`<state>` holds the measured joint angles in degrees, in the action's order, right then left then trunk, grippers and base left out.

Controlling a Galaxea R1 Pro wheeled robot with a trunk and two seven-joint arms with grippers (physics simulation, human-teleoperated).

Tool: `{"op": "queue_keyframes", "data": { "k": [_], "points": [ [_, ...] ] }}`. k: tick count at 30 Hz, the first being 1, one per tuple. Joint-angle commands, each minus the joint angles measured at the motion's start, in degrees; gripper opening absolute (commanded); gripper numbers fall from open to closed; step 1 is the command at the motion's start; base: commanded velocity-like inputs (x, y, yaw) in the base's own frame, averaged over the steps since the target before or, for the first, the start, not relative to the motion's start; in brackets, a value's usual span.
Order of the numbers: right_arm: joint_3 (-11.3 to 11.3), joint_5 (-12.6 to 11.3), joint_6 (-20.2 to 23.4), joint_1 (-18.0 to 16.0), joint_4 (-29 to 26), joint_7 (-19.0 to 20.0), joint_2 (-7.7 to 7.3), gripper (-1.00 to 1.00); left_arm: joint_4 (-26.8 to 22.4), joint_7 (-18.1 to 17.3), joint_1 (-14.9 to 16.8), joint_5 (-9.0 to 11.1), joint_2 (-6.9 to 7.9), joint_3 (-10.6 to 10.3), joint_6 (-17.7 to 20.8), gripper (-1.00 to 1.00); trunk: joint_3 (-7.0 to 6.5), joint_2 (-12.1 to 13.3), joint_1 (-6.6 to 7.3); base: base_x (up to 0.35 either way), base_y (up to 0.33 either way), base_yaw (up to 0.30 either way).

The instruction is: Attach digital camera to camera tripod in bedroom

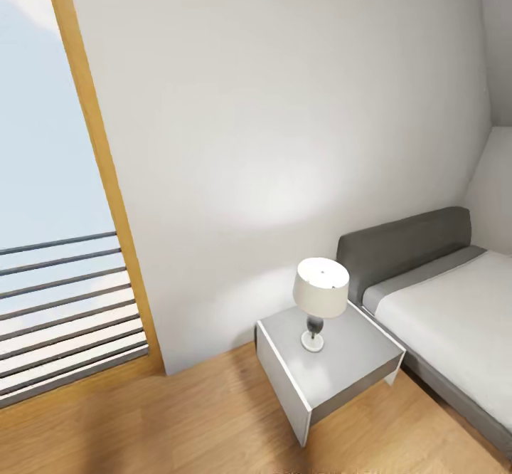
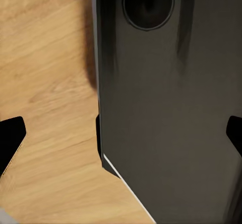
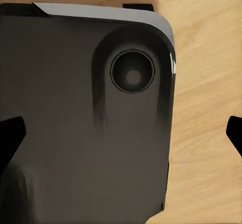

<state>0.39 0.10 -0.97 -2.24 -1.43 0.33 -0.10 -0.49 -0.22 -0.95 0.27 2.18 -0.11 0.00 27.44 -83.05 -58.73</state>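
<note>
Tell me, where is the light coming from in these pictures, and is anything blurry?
Head view: daylight enters by the tall window, a soft bright patch glows on the wall above the lamp, and all is fairly sharp. Both wrist views: a dark robot body looks smooth and slightly soft, shading the wood floor beside it.

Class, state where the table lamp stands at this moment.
In the head view, the table lamp stands on the grey bedside table at lower right of centre, against the white wall, with the grey bed just to its right.
</note>
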Motion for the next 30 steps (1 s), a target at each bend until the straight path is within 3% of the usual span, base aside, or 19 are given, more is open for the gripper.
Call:
{"op": "queue_keyframes", "data": {
  "k": [1,11,21,30],
  "points": [
    [0.0,0.0,-0.1,0.0,0.0,0.0,-0.01,1.0,-0.1,0.0,0.0,0.0,0.01,0.0,0.0,1.0,0.1,0.0,0.0,0.0,0.0,-0.22],
    [-0.1,0.0,-0.3,-0.3,-0.1,0.2,-0.22,1.0,-0.4,-0.3,0.2,-0.1,-0.02,-0.1,0.1,1.0,0.67,0.0,0.0,0.0,0.0,-0.227],
    [-0.3,-0.2,-0.3,-0.7,-2.9,0.0,-0.45,1.0,-5.3,-0.9,0.5,0.3,-0.29,0.1,0.9,1.0,1.22,0.0,0.0,0.0,0.0,-0.235],
    [-0.2,-0.3,-0.4,-0.7,-3.8,0.0,-0.75,1.0,-6.6,-1.0,1.2,0.4,-0.42,0.2,2.0,1.0,1.34,0.0,0.0,0.0,0.0,-0.263]
  ]
}}
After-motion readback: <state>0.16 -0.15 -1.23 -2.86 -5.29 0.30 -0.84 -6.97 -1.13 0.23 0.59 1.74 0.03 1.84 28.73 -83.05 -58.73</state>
